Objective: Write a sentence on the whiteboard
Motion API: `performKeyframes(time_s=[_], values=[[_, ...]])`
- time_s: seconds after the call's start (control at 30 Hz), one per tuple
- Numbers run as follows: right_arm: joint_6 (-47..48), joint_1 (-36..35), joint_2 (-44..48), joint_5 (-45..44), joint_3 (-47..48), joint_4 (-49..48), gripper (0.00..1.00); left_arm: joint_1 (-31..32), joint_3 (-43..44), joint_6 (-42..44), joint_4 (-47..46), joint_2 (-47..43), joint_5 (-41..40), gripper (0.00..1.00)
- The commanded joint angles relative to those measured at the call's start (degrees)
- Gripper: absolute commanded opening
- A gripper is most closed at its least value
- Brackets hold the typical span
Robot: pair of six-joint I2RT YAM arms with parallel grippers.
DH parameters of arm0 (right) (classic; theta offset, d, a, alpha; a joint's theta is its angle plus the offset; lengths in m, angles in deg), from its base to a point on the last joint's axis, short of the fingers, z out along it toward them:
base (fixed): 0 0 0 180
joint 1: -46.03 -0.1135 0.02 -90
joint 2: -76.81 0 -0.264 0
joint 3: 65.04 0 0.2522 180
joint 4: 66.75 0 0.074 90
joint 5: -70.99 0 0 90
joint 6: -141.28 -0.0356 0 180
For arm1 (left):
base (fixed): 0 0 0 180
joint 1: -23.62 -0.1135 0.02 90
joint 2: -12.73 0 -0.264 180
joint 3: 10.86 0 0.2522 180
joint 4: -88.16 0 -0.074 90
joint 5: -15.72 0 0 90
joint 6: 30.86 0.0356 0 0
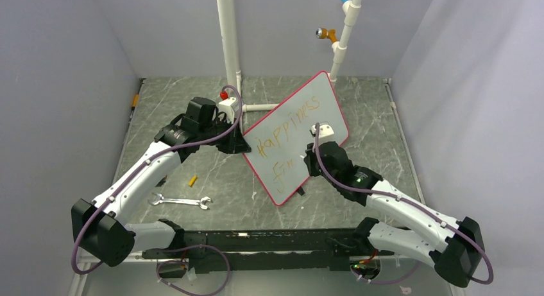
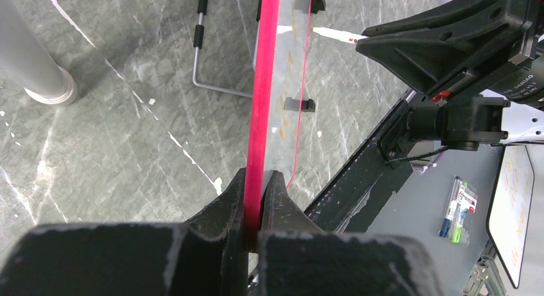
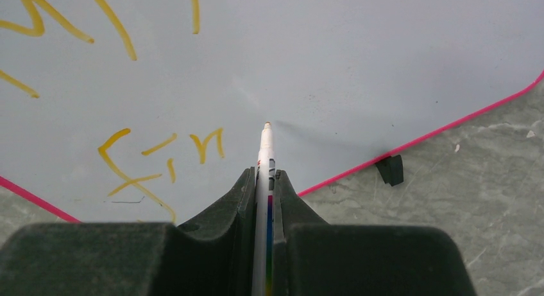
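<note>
The whiteboard, white with a red-pink frame, stands tilted on the table. My left gripper is shut on its left edge; in the left wrist view the pink frame runs up from between the jaws. The sentence in orange-yellow reads "happiness" with "fin" below it. My right gripper is shut on a white marker whose orange tip sits at the board surface just right of the "n". In the top view the right gripper is at the board's lower part.
A wrench and a small yellow piece lie at front left. White pipes stand at the back. A black board foot rests on the table. A wire stand lies behind the board.
</note>
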Motion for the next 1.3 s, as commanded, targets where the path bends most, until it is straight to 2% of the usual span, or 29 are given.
performKeyframes(time_s=[0.0, 0.77, 1.27], values=[[0.78, 0.33, -0.46, 2.58, 1.17, -4.16, 0.0, -0.35, -1.52, 14.82, 4.98, 2.63, -20.52, 0.0], [0.28, 0.38, -1.12, 9.25, 0.04, -5.46, 0.0, -0.37, -1.35, 14.93, 5.19, 3.11, -20.92, 0.0], [-1.82, 0.36, 0.3, 8.72, -3.93, -3.8, 0.0, -0.38, -1.38, 14.78, 5.15, 3.05, -20.88, 0.0]])
